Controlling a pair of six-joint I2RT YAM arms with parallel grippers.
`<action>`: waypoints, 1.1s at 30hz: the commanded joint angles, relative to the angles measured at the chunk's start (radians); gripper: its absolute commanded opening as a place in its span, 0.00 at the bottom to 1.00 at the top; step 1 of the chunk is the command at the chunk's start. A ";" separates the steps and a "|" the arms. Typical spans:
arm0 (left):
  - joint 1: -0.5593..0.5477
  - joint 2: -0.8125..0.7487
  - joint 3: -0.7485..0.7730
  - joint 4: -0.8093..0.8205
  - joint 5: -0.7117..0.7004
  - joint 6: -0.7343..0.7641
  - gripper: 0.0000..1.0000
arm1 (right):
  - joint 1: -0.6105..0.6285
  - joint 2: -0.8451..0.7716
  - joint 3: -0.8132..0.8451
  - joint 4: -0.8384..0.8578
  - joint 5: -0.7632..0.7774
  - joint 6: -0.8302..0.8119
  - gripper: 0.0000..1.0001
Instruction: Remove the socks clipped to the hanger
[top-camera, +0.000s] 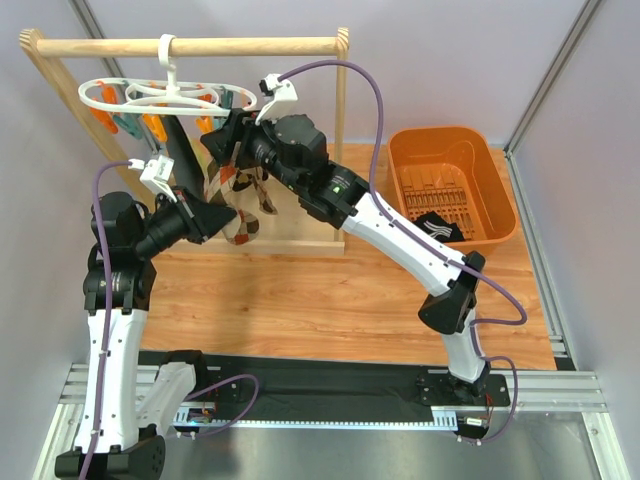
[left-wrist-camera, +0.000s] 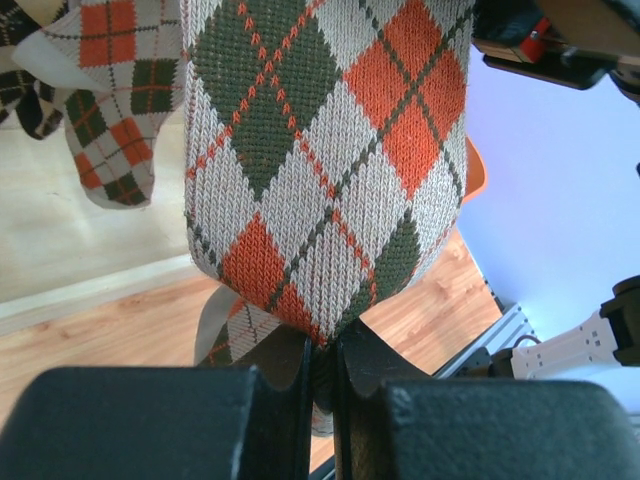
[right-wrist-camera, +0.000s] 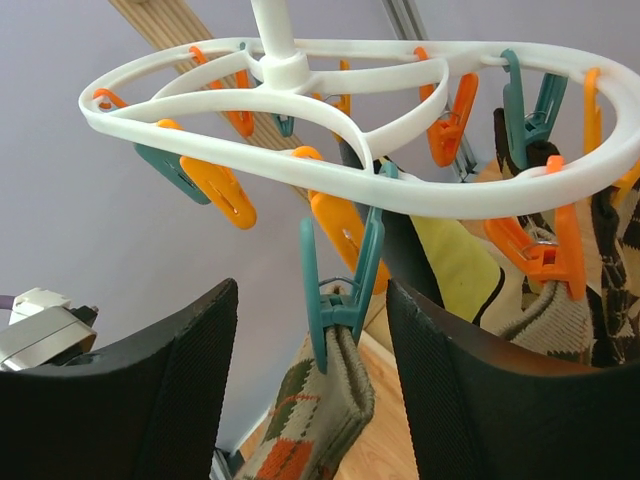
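The left gripper (left-wrist-camera: 322, 352) pinched an argyle sock (left-wrist-camera: 320, 150) by its middle, while the right gripper (right-wrist-camera: 311, 318) stood wide around a teal clip (right-wrist-camera: 340, 305) on the hanger (right-wrist-camera: 380, 190).

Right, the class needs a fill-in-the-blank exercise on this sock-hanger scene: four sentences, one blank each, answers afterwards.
1. The left claw is ___ on the middle of the argyle knitted sock.
2. The open right claw has between its fingers a plastic clip coloured ___.
3. The white plastic ring hanger hooks over a rail made of ___.
4. The sock lying in the orange plastic basket is coloured ___.

Answers: shut; teal; wood; black.
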 joint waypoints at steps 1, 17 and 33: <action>0.005 -0.011 0.028 0.032 0.030 -0.006 0.00 | 0.001 0.019 0.044 0.076 0.001 -0.002 0.62; 0.003 -0.016 0.019 0.027 0.022 0.000 0.00 | 0.001 0.034 0.042 0.150 0.029 -0.008 0.50; 0.005 -0.023 -0.011 0.001 -0.018 0.011 0.00 | 0.001 0.031 0.041 0.136 0.033 -0.006 0.00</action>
